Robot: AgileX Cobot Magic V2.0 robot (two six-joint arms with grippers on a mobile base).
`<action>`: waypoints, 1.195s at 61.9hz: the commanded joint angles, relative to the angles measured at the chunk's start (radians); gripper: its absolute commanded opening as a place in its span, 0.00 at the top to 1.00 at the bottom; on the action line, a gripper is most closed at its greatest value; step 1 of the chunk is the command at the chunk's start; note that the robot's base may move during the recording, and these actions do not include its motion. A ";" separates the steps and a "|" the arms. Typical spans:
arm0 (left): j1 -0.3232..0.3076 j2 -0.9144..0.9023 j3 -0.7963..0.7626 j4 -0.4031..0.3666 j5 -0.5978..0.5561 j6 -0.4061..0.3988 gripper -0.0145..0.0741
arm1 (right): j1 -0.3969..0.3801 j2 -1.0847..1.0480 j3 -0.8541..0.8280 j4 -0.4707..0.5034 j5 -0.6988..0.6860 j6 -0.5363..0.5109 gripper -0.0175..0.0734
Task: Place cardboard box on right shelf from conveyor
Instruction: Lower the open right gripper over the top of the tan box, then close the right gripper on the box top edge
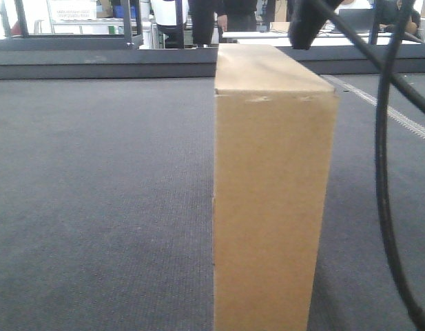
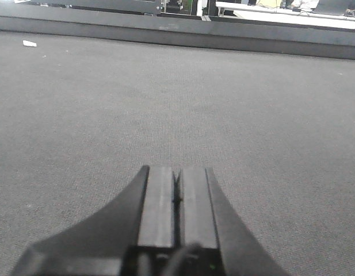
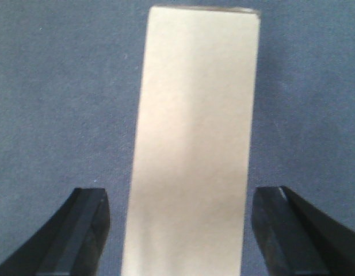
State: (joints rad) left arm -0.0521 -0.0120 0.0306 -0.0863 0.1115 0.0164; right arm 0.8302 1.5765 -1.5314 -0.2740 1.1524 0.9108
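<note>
A plain tan cardboard box (image 1: 271, 200) stands upright on its narrow edge on the dark grey conveyor (image 1: 95, 193). Seen from the right wrist, the box's top face (image 3: 191, 149) runs up the middle of the frame. My right gripper (image 3: 183, 198) is open above it, one dark finger (image 3: 79, 230) on each side, with gaps between fingers and box. My left gripper (image 2: 177, 190) is shut with nothing in it, hovering low over bare belt (image 2: 165, 103). The right shelf is out of view.
A dark rail (image 1: 102, 62) edges the far side of the belt. A black cable (image 1: 384, 172) hangs down at the right of the front view. Benches and people stand beyond the rail. A small white scrap (image 2: 29, 43) lies on the belt.
</note>
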 commanded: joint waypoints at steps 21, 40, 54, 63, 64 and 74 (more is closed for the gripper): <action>0.001 -0.010 -0.003 -0.003 -0.080 -0.001 0.97 | 0.002 -0.036 -0.035 -0.044 0.001 0.003 0.14; 0.001 -0.010 -0.003 -0.003 -0.080 -0.001 0.97 | 0.002 -0.031 -0.031 -0.022 0.001 0.004 0.14; 0.001 -0.010 -0.003 -0.003 -0.080 -0.001 0.97 | 0.002 -0.012 -0.029 -0.020 0.019 0.005 0.14; 0.001 -0.010 -0.003 -0.003 -0.080 -0.001 0.97 | 0.002 -0.010 -0.016 -0.017 0.040 0.008 0.14; 0.001 -0.010 -0.003 -0.003 -0.080 -0.001 0.97 | 0.002 -0.009 -0.013 -0.014 0.041 0.008 0.14; 0.001 -0.010 -0.003 -0.003 -0.080 -0.001 0.97 | 0.002 -0.009 0.016 0.044 0.036 0.015 0.14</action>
State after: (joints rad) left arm -0.0521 -0.0120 0.0306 -0.0863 0.1115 0.0164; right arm 0.8318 1.6067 -1.5033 -0.2405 1.2024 0.9204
